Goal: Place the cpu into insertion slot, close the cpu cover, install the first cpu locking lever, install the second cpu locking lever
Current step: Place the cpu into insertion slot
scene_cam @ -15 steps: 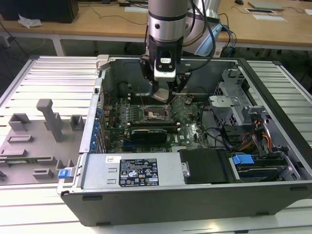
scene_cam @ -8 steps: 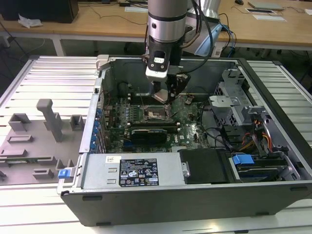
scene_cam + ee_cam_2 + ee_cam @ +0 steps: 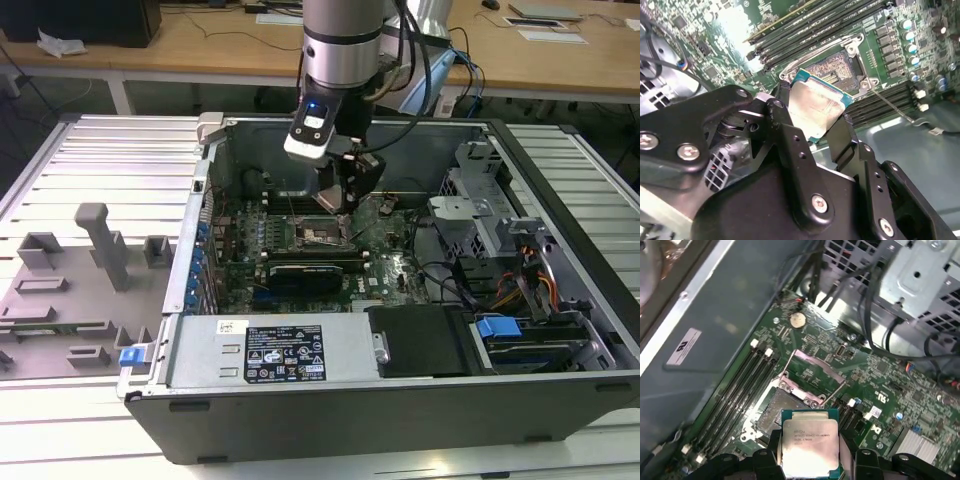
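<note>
In both wrist views my gripper (image 3: 811,462) is shut on the cpu (image 3: 810,447), a flat square chip with a silver top and a greenish rim (image 3: 820,104). It holds the chip by two opposite edges. The chip hangs a little above the insertion slot (image 3: 776,410) and partly overlaps it; the slot's dark contact field (image 3: 836,70) lies bare. The cpu cover (image 3: 814,374) stands swung up at the slot's far edge. In the exterior view the gripper (image 3: 336,205) hovers inside the open computer case, just over the slot (image 3: 320,236).
Long memory slots (image 3: 747,385) flank the socket on both sides. A black expansion card (image 3: 310,270) lies just in front of it. Drive cages and cables (image 3: 500,250) crowd the exterior view's right. A power supply (image 3: 270,350) sits at the front, and grey fixtures (image 3: 100,245) stand outside the case.
</note>
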You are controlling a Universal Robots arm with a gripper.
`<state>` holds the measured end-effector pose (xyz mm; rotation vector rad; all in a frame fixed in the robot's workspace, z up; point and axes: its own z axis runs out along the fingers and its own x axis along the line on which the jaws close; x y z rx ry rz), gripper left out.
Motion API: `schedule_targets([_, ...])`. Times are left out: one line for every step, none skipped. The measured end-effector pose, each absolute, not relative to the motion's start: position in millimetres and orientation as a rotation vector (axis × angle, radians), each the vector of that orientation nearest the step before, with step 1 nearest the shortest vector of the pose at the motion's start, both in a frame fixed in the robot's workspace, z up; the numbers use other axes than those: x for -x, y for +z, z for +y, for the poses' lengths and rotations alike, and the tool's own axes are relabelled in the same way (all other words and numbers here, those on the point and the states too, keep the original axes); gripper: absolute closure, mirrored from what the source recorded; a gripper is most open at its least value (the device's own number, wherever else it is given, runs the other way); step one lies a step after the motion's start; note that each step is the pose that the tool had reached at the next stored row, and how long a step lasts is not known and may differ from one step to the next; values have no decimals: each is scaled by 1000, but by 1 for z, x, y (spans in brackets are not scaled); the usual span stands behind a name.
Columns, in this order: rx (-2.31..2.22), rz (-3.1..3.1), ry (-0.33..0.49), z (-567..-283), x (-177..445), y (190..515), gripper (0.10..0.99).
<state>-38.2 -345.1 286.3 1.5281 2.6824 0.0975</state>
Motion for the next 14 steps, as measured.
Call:
schedule_targets([-1549, 2669, 97, -345, 38, 286, 545])
schedule_targets([-1568, 2658, 96, -345, 38, 286, 545])
schedule_targets([-1589, 2645, 95, -345, 38, 286, 545])
schedule_targets([-1606, 2634, 95, -345, 38, 286, 545])
schedule_targets([-1626, 2622, 94, -345, 38, 286, 545])
schedule_targets([-1644, 2610, 94, -345, 38, 286, 545])
schedule_targets([-1677, 2588, 92, -345, 38, 285, 545])
schedule_targets([-1696, 2575, 92, -345, 38, 285, 545])
schedule_targets([-1717, 2560, 91, -345, 38, 285, 545])
schedule_targets([-1744, 2541, 90, -345, 38, 285, 545])
schedule_targets([-1766, 2525, 89, -345, 38, 285, 545])
schedule_targets([-1802, 2499, 88, -345, 38, 285, 545])
schedule_targets([-1824, 2482, 87, -345, 38, 284, 545])
schedule_targets([-1845, 2466, 86, -345, 38, 284, 545])
